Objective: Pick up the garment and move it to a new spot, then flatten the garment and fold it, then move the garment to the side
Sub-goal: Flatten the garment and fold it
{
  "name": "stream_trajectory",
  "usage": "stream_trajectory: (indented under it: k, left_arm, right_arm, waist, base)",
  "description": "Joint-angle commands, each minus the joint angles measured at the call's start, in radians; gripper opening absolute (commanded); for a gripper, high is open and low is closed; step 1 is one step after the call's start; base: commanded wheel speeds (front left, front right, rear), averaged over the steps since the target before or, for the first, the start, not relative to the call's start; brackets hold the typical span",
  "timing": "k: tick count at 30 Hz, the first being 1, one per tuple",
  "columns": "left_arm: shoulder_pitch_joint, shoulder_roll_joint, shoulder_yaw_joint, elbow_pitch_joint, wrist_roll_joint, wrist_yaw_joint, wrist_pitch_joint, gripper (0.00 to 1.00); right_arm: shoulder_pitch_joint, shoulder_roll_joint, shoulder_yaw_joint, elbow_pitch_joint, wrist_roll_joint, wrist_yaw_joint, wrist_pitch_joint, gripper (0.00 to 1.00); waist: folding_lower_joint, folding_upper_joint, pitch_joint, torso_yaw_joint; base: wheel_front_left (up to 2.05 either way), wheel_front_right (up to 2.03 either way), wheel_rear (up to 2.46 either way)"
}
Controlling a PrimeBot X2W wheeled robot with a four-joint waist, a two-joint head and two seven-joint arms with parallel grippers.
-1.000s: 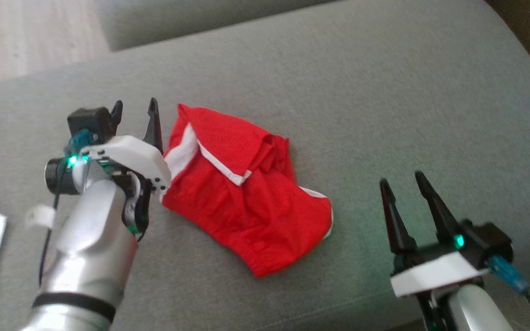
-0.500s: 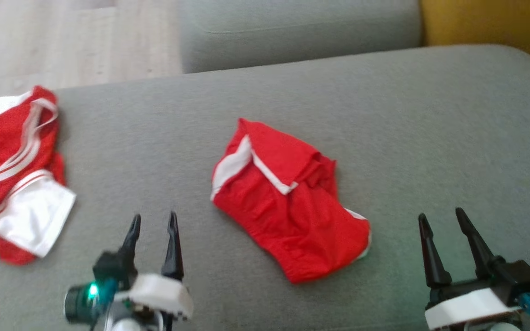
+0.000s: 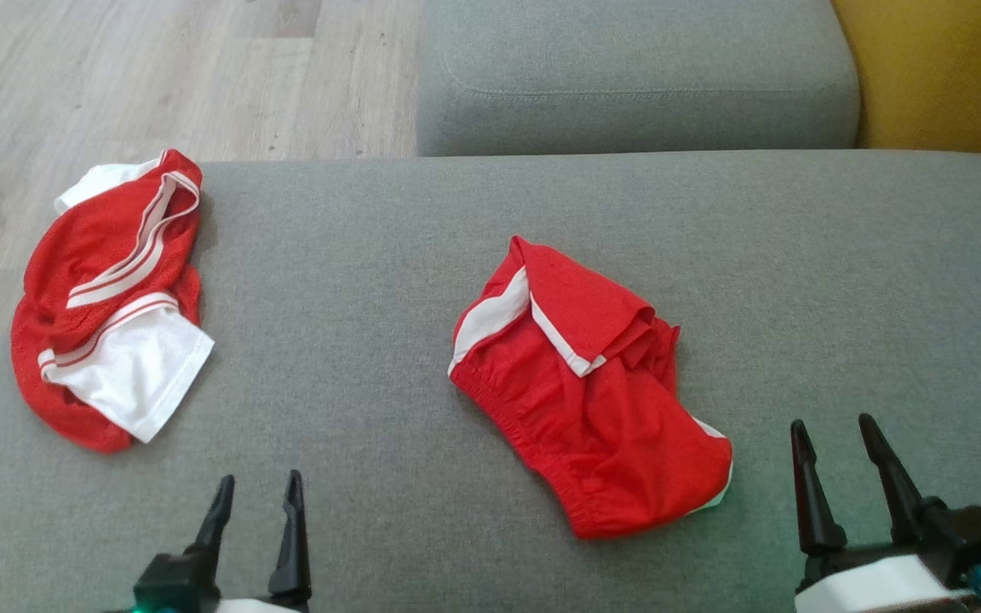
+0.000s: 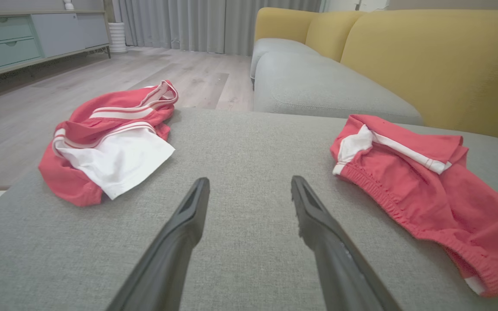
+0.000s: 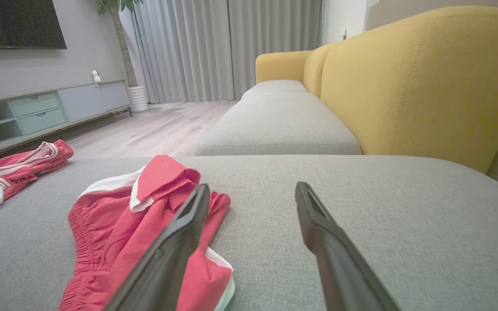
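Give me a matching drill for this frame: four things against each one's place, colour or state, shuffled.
Things:
1. shorts
2. striped garment
3. left gripper
4. backrest

Place, colour or state:
A. yellow, beyond the cushion on the right
B. open, empty, over bare cushion
C. at the cushion's left edge
D. mid-cushion, one flap folded over

Pairs: 1-D, 2-C, 3-B, 4-A.
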Motion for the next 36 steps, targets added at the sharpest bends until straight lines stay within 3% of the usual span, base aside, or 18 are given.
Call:
stream_trajectory:
  k: [1,15,20,23,30,36]
  left_arm:
    - [-0.037,-0.002,0.040,-0.039,0.009,-0.005,-0.012,1.00]
    - [-0.052,-0.032,0.060,-0.020,0.031,-0.072,-0.012,1.00]
    - [-0.102,-0.040,-0.075,0.062,-0.021,-0.152,0.004,1.00]
    - [-0.155,-0.041,-0.189,0.121,-0.130,-0.182,0.070,1.00]
    - [-0.289,-0.041,-0.426,0.236,-0.349,-0.169,0.211,1.00]
    - [-0.422,-0.042,-0.561,0.389,-0.459,-0.097,0.245,1.00]
  right_arm:
    - [-0.017,-0.006,0.015,-0.024,-0.005,0.008,-0.011,1.00]
    - [-0.030,0.009,0.021,0.001,-0.005,0.008,-0.011,1.00]
    - [-0.052,0.005,0.036,0.000,-0.003,0.008,-0.011,1.00]
    - [-0.062,0.003,0.049,-0.003,-0.001,0.008,-0.011,1.00]
    - [-0.087,-0.004,0.072,-0.009,0.008,0.008,-0.011,1.00]
    - [-0.120,-0.010,0.094,-0.011,0.020,0.008,-0.011,1.00]
  waist:
    - [0.0000,-0.0001,-0.002,0.001]
    - [0.0000,-0.0001,0.006,-0.024]
    - [0.0000,-0.0001,0.019,-0.059]
    - [0.0000,-0.0001,0.029,-0.082]
    - [0.0000,-0.0001,0.066,-0.132]
    - [0.0000,-0.0001,0.099,-0.195]
  base:
    - [0.00,0.00,0.00]
    - [0.00,0.00,0.00]
    - [0.00,0.00,0.00]
    - [0.00,0.00,0.00]
    - [0.00,0.00,0.00]
    - [0.00,0.00,0.00]
